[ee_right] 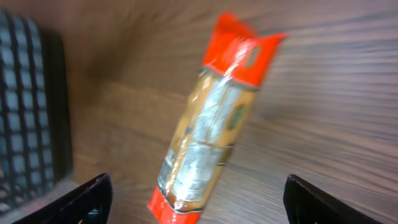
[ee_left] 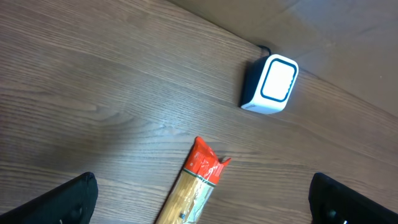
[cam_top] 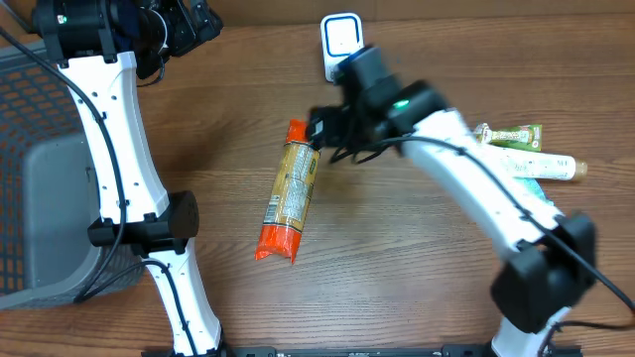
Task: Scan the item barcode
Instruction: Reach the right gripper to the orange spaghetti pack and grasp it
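**Q:** What room is left along the edges?

**A:** A basket (cam_top: 40, 198) fills the left edge of the desk (cam_top: 417, 278); a tube (cam_top: 541, 166) and a sachet (cam_top: 516, 135) lie at the right edge; the scanner (cam_top: 340, 38) stands midway along the far edge; the wood toward the near edge is bare.

**Q:** And the packet?

**A:** The packet (cam_top: 288, 193) lies flat mid-desk, running far to near; its far orange end sits at the right gripper (cam_top: 319, 129), whose jaws stand wide, a finger clear on either side, gripping nothing; the scanner stands apart, beyond that end.

**Q:** The arms?

**A:** The right arm (cam_top: 476, 178) reaches from the near right corner to the centre; the left gripper (cam_top: 189, 25) hangs by the far left corner, jaws spread and empty, looking toward scanner and packet tip.
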`<move>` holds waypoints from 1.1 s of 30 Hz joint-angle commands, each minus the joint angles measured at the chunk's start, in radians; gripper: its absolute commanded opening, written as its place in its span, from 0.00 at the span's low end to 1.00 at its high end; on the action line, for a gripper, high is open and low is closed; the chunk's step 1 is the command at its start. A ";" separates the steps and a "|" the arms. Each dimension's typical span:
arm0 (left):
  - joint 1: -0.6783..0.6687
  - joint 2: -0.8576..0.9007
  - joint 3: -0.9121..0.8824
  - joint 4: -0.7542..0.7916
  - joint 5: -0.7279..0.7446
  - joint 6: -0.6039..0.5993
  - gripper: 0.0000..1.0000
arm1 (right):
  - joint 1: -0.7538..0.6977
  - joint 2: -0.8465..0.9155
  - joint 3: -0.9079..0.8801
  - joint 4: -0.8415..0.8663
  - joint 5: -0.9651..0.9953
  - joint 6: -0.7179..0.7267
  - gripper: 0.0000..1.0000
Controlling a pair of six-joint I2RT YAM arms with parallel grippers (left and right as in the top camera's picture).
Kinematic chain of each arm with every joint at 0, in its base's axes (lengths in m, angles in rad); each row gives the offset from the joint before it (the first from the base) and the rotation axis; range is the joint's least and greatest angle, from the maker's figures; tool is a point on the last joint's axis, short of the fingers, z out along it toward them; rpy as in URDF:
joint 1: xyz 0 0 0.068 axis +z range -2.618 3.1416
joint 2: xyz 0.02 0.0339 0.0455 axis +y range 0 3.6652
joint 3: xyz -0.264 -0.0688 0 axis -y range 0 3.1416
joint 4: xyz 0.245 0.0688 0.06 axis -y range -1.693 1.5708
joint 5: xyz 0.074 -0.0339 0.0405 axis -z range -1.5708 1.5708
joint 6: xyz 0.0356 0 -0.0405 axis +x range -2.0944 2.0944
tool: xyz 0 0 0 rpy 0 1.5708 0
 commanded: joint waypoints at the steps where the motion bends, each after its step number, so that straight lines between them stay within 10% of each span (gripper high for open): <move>1: -0.007 -0.005 0.001 0.001 0.004 -0.011 1.00 | 0.080 0.083 -0.016 0.047 -0.002 -0.003 0.88; 15: -0.006 -0.005 0.001 0.001 0.004 -0.011 1.00 | 0.206 0.317 -0.016 0.342 -0.005 -0.022 0.92; 33: -0.007 -0.005 0.001 0.001 0.004 -0.011 1.00 | -0.102 0.320 0.030 -0.084 -0.173 -0.390 0.97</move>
